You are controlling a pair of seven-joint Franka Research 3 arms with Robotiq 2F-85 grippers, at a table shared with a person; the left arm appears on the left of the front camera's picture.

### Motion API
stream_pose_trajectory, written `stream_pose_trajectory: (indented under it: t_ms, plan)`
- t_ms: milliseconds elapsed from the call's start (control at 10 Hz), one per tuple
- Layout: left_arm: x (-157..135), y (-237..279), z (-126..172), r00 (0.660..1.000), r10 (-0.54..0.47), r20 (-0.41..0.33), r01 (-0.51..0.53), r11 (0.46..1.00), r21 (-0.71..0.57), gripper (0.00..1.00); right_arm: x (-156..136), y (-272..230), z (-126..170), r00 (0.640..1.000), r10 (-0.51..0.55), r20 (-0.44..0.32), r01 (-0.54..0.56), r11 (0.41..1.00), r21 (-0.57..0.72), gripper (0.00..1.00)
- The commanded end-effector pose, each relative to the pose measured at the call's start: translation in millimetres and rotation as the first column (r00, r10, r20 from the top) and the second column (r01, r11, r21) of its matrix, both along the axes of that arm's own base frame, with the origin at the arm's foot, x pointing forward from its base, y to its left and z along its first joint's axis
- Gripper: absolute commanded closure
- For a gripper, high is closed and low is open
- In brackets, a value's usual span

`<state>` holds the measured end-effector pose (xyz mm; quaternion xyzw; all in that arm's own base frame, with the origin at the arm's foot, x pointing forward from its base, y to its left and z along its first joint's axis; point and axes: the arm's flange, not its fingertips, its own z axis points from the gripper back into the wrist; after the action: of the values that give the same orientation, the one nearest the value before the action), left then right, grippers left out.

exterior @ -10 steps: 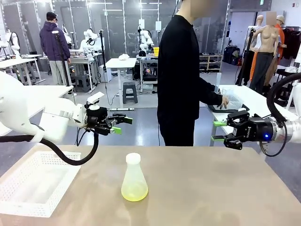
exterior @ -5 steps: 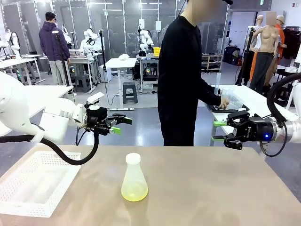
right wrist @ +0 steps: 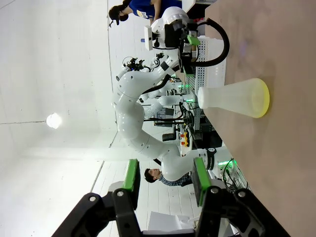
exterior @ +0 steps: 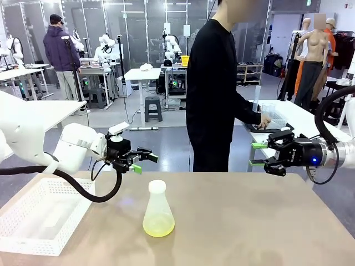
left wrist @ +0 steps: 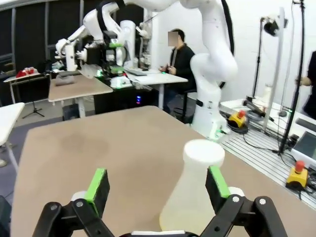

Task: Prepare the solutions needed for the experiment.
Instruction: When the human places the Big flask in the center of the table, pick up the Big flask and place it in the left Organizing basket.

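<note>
A frosted conical flask [exterior: 158, 208] with a white rim stands upright mid-table, and the solutions [exterior: 158, 226] form a shallow pale yellow-green layer in its bottom. My left gripper [exterior: 144, 161] hovers open just left of and behind the flask's neck, above the table. In the left wrist view the flask [left wrist: 190, 197] stands ahead of the left gripper [left wrist: 157, 185], close to the right-hand green pad [left wrist: 217, 181]. My right gripper [exterior: 257, 154] hangs off the table's far right edge, its jaws partly apart with nothing between them. From the right wrist the flask [right wrist: 232, 97] lies far beyond the right gripper [right wrist: 165, 177].
A white perforated basket [exterior: 39, 213] sits on the table's left end. The tan tabletop [exterior: 249, 221] is bare around the flask. A person in black [exterior: 213, 88] stands at the far side, turned away, hand on a tray on a side table at the right.
My left arm has dropped lower and its gripper has come slightly closer to the flask's neck. The right arm and the flask have not moved.
</note>
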<state>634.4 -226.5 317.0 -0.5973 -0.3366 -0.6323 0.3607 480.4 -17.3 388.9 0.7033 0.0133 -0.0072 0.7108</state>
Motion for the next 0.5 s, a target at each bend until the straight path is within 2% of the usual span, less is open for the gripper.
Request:
stream_pose_trajectory:
  t_ms: [0, 200, 400]
  plan:
    - [12.3, -5.2, -1.0, 0.994, -0.108, 0.006, 0.108, 0.994, 0.021, 0.0, 0.4, 0.6, 1.4, 1.0, -0.002, 0.002, 0.002, 1.0, 0.002, 0.45]
    - [5.4, -13.9, -14.3, 0.988, -0.155, 0.02, 0.154, 0.987, 0.054, 0.0, 0.4, 0.6, 1.4, 1.0, -0.002, 0.002, 0.002, 1.0, 0.002, 0.45]
    - [1.5, -21.7, -27.5, 0.985, -0.171, -0.021, 0.171, 0.985, 0.025, 0.0, 0.4, 0.6, 1.4, 1.0, -0.002, 0.002, 0.002, 1.0, 0.002, 0.45]
